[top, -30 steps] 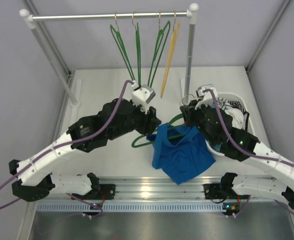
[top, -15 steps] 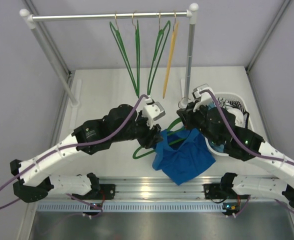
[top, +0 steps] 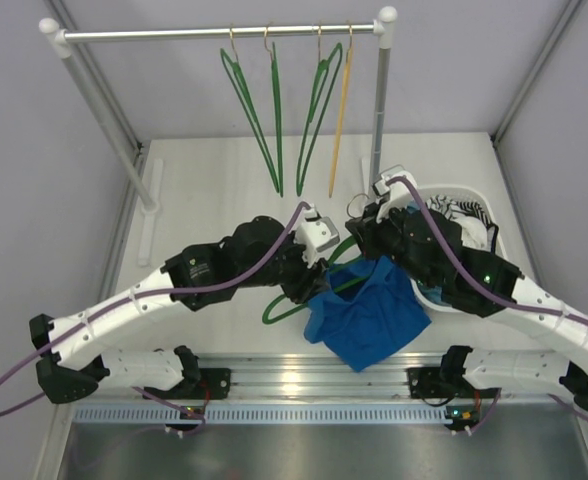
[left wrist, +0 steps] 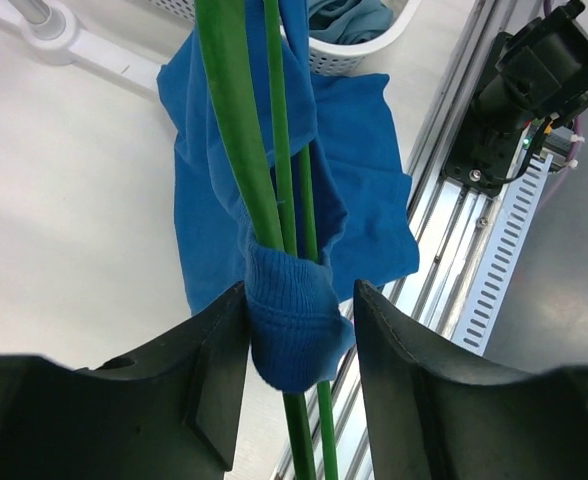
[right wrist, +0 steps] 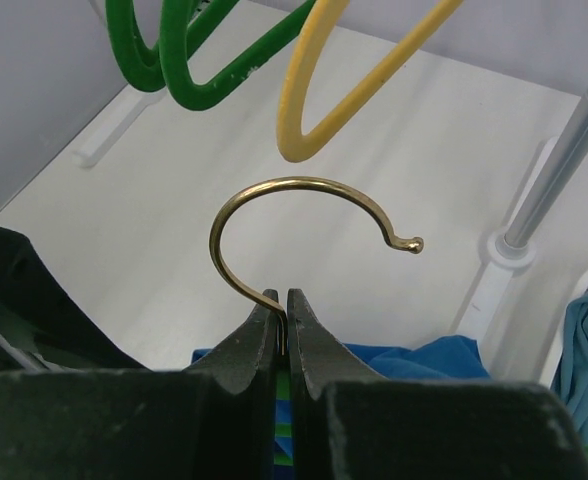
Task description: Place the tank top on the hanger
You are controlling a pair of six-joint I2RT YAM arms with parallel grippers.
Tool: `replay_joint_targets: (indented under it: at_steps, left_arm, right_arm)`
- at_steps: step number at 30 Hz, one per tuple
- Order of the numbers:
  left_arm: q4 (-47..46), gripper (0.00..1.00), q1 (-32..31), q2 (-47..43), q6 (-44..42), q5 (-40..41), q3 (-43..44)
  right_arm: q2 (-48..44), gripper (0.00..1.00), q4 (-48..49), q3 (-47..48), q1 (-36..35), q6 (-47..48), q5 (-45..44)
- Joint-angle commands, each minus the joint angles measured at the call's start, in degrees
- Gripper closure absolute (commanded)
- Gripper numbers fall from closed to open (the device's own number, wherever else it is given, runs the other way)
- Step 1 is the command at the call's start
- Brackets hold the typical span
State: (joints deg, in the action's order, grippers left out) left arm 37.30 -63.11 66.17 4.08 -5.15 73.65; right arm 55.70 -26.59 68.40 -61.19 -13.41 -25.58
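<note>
One tank top (top: 369,315) sits in the lower middle of the overhead view, above the tabletop (top: 204,190), threaded on one green hanger (left wrist: 242,130). The left fingers (left wrist: 222,360) stand half wide, and a bunched fold of the tank top fills the gap between them. The right fingers (right wrist: 299,335) are pressed together on the brass hook (right wrist: 294,181) of this hanger. On the rail (top: 174,33) at the top hang three other green hangers (top: 276,120) and one yellow-orange hanger (top: 340,120).

Left wrist view: hanger (left wrist: 236,130) bars are running off the top and bottom edges, and the tank top (left wrist: 364,150) is covering where they meet. The top edge is cutting off the basket (left wrist: 359,50). Right wrist view: the hook (right wrist: 294,181) stem is disappearing inside the right gripper (right wrist: 286,297).
</note>
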Motion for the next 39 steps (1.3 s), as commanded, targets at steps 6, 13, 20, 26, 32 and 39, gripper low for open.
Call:
replay_joint_targets:
  at_steps: [6,13,20,26,32,39]
  left_arm:
    - [-5.9,0.56,0.1,-1.6,-0.3,-0.4,-3.9]
    - [-7.9,1.00,0.1,-2.7,1.1,0.0,-6.4]
    - [-13.7,1.00,0.1,-8.4,4.5,1.5,-14.2]
    - [-11.9,1.00,0.0,-12.7,5.9,2.9,-16.3]
    - [-9.9,1.00,0.1,-18.6,9.7,7.6,-20.5]
    - [-5.0,1.00,0.1,-23.6,16.0,13.8,-22.9]
  right_arm:
    - [0.1,1.00,3.0,5.2,-1.4,0.6,1.1]
    - [0.5,1.00,2.9,5.1,-1.7,0.7,0.9]
    - [0.1,0.84,2.2,4.8,-1.7,1.0,0.4]
    - [-1.0,0.44,1.3,4.1,-1.7,0.4,-0.3]
    - [-3.6,0.22,-0.1,4.9,-1.7,0.2,-2.0]
    - [-4.5,0.09,-2.9,7.9,-1.7,0.6,-2.5]
